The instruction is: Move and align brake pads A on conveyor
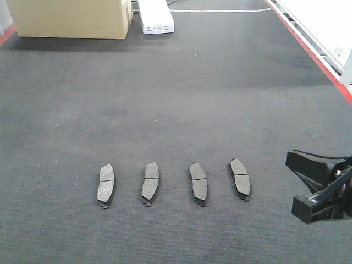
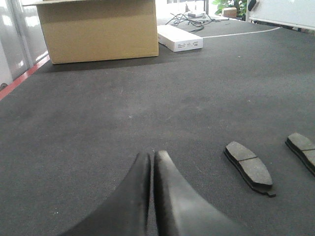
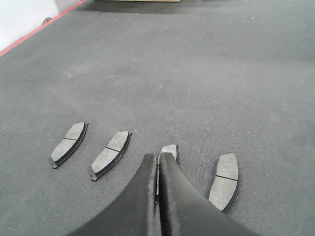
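Lying in a row across the near part of the conveyor [image 1: 176, 99], the four brake pads A [image 1: 106, 185] [image 1: 150, 182] [image 1: 198, 183] [image 1: 239, 177] sit side by side with clear gaps between them, each with its long axis running roughly toward the far end, and none is held. In the front view the right gripper [image 1: 319, 184] shows at the belt's right edge, beside the rightmost pad and apart from it; its wrist view shows the two fingers pressed together with nothing between them. The left gripper [image 2: 152, 162] hovers over bare belt to the left of the pads, its jaws likewise closed and holding nothing. At the far end stand a cardboard box [image 1: 71, 17] and a white carton [image 1: 155, 16]. Thin red strips [image 1: 313, 52] run along the belt's side edges.
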You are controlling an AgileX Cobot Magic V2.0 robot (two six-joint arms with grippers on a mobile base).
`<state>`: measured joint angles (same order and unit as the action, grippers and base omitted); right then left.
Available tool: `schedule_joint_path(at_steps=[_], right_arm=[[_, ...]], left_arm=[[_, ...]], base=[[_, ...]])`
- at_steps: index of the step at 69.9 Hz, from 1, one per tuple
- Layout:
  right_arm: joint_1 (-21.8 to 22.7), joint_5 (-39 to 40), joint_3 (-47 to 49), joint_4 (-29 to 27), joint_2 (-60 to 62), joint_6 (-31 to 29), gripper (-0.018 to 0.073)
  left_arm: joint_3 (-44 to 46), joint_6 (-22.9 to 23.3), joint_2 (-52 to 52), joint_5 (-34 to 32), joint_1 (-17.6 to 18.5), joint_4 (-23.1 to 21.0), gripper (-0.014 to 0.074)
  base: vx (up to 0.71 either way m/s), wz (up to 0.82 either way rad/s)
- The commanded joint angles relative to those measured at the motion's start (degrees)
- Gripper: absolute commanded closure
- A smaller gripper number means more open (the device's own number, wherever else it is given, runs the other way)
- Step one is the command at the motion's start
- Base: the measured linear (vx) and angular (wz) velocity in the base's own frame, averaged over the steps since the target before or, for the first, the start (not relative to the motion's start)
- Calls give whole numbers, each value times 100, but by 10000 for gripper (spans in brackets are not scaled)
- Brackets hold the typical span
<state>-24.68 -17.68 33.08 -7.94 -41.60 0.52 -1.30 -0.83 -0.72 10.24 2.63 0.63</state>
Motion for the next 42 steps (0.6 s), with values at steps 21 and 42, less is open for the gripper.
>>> schedule_joint_path(at_steps=[21, 42], right_arm=[[17, 349, 156, 2, 26, -52, 565], [17, 349, 156, 2, 26, -52, 565]], left_arm=[[43, 41, -69, -662, -26, -13, 603], [43, 41, -69, -662, -26, -13, 603]], base=[[0, 0], [0, 0]])
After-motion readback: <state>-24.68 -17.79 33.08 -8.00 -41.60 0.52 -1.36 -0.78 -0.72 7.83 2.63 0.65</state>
